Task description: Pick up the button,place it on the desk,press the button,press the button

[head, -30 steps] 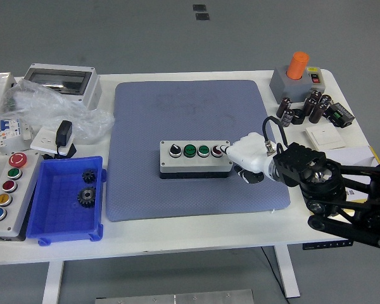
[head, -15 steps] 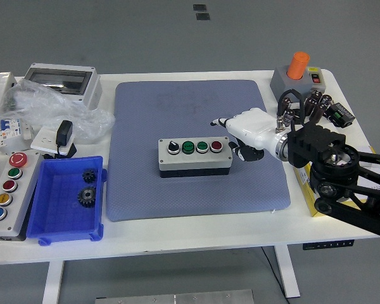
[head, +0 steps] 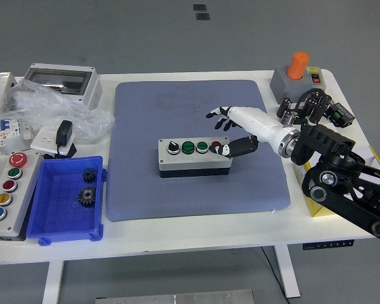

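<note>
Button box (head: 195,156) sits mid-mat (head: 177,107). Right hand (head: 244,126), fingers spread and holding nothing, has its thumb tip at the red button (head: 216,147). Pressing well likely means pushing straight down without shoving the box leftward.

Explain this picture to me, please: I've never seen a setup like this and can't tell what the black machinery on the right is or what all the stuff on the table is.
The picture comes from a camera on the robot's head, looking down over a white table. The black machinery is the robot's right arm; it ends in a white five-fingered robot hand. The fingers are spread and hold nothing, with the thumb tip at the red button of a grey button box. That box lies on a blue-grey mat. At the left are a blue bin holding two gears and a second button panel. At the far right stands a grey box with an orange knob. The left arm is not in view.
</note>
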### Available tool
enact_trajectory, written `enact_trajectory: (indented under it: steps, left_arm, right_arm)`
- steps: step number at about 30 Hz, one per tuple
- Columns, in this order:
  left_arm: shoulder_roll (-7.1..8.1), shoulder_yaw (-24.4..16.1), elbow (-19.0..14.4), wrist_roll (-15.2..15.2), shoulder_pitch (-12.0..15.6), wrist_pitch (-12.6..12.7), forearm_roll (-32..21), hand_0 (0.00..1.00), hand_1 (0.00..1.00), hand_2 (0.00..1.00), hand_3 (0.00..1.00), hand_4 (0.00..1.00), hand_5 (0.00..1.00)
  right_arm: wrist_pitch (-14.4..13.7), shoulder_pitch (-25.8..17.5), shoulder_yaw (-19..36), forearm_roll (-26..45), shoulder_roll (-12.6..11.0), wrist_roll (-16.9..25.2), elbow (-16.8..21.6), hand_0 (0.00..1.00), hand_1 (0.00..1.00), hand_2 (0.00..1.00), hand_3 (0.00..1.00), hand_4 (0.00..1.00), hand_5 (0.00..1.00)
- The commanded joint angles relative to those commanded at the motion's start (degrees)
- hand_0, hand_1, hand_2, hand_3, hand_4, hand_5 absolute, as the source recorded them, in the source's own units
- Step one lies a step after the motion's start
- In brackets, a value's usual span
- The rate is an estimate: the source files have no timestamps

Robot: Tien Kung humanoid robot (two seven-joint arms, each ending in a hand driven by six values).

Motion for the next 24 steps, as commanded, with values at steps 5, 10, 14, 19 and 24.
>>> enact_trajectory:
  steps: [5, 10, 14, 19, 24]
  left_arm:
    - [-0.23, -0.2, 0.0, 0.0, 0.1, 0.0, 0.1, 0.619, 0.656, 0.624, 0.673, 0.696, 0.374]
    - [-0.37, -0.3, 0.0, 0.0, 0.2, 0.0, 0.1, 0.619, 0.655, 0.625, 0.673, 0.696, 0.375]
    - [-0.43, -0.5, 0.0, 0.0, 0.1, 0.0, 0.3, 0.619, 0.655, 0.625, 0.673, 0.696, 0.375]
    - [-0.45, -0.5, 0.0, 0.0, 0.1, 0.0, 0.4, 0.62, 0.655, 0.624, 0.673, 0.696, 0.373]
    - [-0.46, -0.5, 0.0, 0.0, 0.1, -0.1, 0.4, 0.62, 0.655, 0.624, 0.673, 0.695, 0.372]
  right_arm:
    - [-3.7, -6.1, 7.3, 9.8, 4.0, 8.4, -4.4, 0.846, 0.811, 0.858, 0.912, 0.998, 0.578]
    - [-2.7, -11.3, 13.6, 21.2, 6.1, 16.9, -7.6, 0.851, 0.8, 0.832, 0.847, 0.998, 0.747]
    - [-0.8, -13.1, 15.7, 30.1, 6.7, 22.5, -9.6, 0.851, 0.8, 0.832, 0.847, 0.998, 0.747]
    - [1.6, -14.4, 16.2, 41.0, 7.4, 27.9, -11.6, 0.834, 0.76, 0.782, 0.791, 0.998, 0.839]
    - [3.9, -15.6, 15.5, 51.2, 7.6, 30.2, -13.1, 0.833, 0.75, 0.771, 0.776, 0.998, 0.951]
